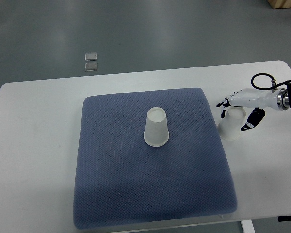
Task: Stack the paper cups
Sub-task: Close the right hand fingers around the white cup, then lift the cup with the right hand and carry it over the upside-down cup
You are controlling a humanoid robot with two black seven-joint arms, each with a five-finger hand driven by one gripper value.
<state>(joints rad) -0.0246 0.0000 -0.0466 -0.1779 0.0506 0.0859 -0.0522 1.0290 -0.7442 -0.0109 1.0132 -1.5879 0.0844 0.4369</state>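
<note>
you had one paper cup (156, 127) standing upside down near the middle of the blue mat (116, 189), nothing visible in it. your right hand (243, 110) came in from the right edge with its fingers still open around a second cup (231, 127), just off the mat's right edge on the white table (34, 145).
</note>
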